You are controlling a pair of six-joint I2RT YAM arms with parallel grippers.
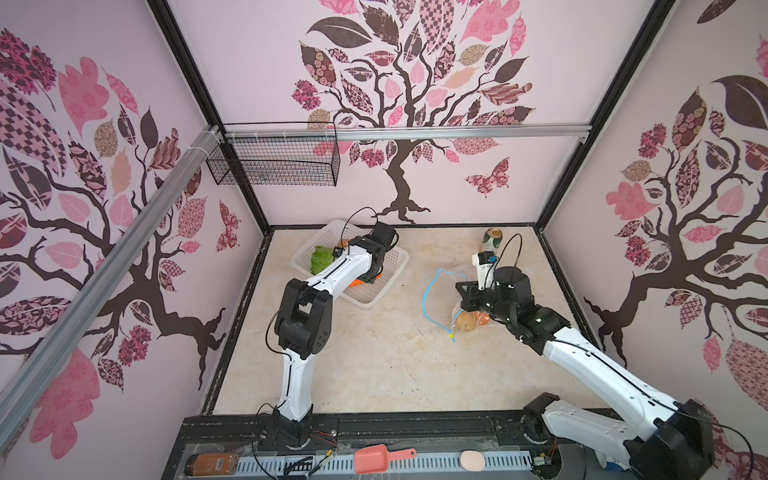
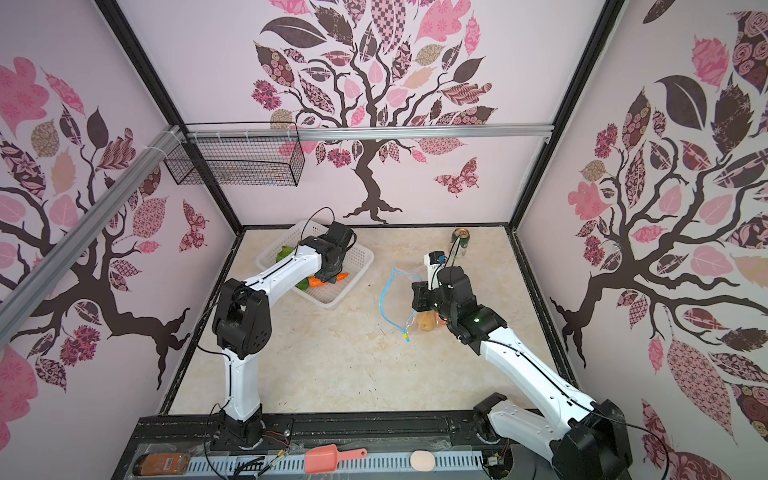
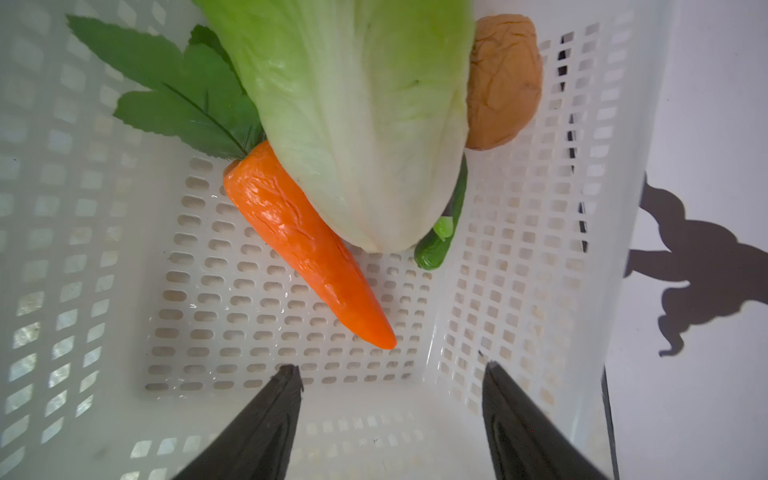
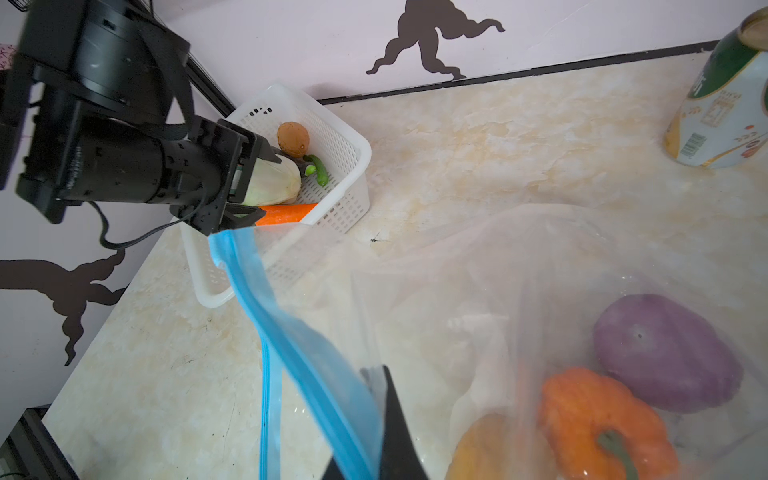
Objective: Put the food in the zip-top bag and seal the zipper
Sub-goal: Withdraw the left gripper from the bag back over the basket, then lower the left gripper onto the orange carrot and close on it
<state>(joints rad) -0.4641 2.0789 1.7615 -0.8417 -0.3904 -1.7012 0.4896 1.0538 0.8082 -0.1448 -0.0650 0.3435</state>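
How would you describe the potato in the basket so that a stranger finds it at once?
Look at the white perforated basket at the back left of the table. The potato lies inside beside the cabbage, the only round brown thing among green and orange ones.

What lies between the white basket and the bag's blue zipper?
Nothing: only bare marble tabletop separates basket from zipper, seen in both top views.

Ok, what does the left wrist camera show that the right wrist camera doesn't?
Only left wrist: the leaves on the carrot. Only right wrist: the bag holding the pumpkin and onion, its zipper pinched in the shut right gripper, and the can. Both: basket, cabbage, carrot, potato, and the open left gripper.
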